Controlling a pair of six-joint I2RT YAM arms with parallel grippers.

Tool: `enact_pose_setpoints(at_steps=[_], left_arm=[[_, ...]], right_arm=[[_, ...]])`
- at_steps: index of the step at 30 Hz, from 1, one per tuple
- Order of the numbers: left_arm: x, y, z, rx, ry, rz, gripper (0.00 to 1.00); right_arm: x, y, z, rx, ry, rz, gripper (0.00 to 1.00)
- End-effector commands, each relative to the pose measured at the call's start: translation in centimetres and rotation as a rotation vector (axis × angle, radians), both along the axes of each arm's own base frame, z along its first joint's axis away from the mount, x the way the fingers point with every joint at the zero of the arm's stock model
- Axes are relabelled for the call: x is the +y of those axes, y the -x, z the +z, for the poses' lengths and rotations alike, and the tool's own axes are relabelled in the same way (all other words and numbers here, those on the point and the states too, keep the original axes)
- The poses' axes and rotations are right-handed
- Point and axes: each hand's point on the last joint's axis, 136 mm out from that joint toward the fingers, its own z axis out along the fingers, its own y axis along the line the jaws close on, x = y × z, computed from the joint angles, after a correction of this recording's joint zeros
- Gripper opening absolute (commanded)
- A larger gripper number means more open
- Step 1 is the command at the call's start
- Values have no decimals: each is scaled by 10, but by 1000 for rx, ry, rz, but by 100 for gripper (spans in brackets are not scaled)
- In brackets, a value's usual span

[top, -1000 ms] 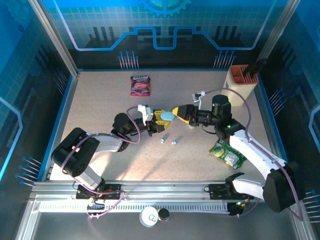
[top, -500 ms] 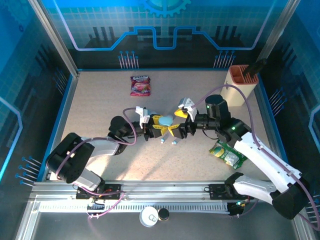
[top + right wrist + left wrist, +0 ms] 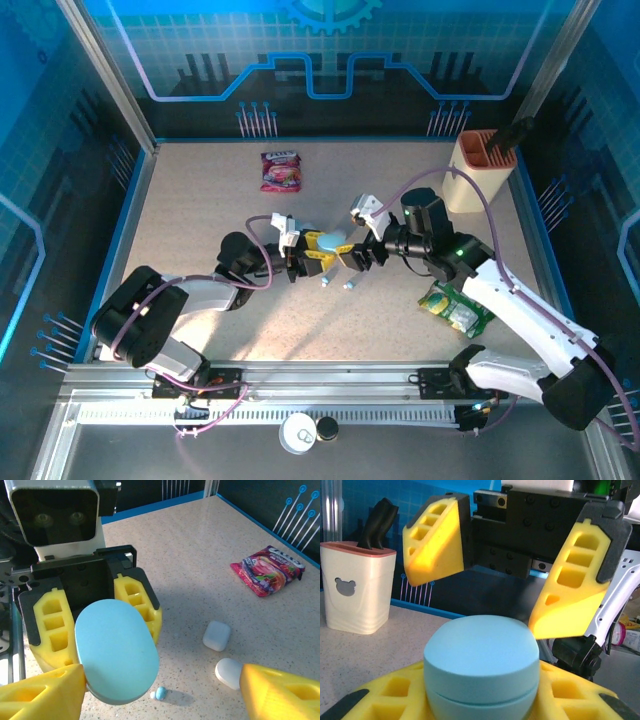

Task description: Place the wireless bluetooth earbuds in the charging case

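While two earbuds (image 3: pixel 327 282) lie on the table (image 3: pixel 200 200) just nearer than the pale-blue case (image 3: pixel 482 672), we see the left gripper (image 3: pixel 318 247) clamped on that case. Beyond it, the right gripper (image 3: pixel 482 602) gapes wide, its fingers (image 3: pixel 435 545) flanking the case and holding nothing.

Light: bright and even on the tabletop (image 3: pixel 200 210); blue gloom beyond the walls.
Source: overhead, leaving a whitish glare patch near the table's front.
Shadows: soft and short; a small one under the earbud (image 3: pixel 160 693).
Focus: pale-blue case (image 3: pixel 482 665) crisp up close, backgrounds softer.
Edges: frame posts (image 3: pixel 108 75) lean outward in the overhead view.
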Motion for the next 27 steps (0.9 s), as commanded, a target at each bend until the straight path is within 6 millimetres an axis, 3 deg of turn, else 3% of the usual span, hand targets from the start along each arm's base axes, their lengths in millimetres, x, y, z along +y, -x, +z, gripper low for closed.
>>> enact_pose_setpoints(at_steps=[1,15,22,27], left_arm=[[2,20,12,-88,17,-54,27],[1,25,17,-115,20,-78,28],[0,23,19,-118,23,-79,29],[0,20,18,-109,24,-69,29]], right_arm=[[-8,-25,17,-59,-16,-118,79],[-6,-40,13,-46,-30,-131,77],[0,-25,1,72,-65,5,69],[4,-17,3,99,-93,54,73]])
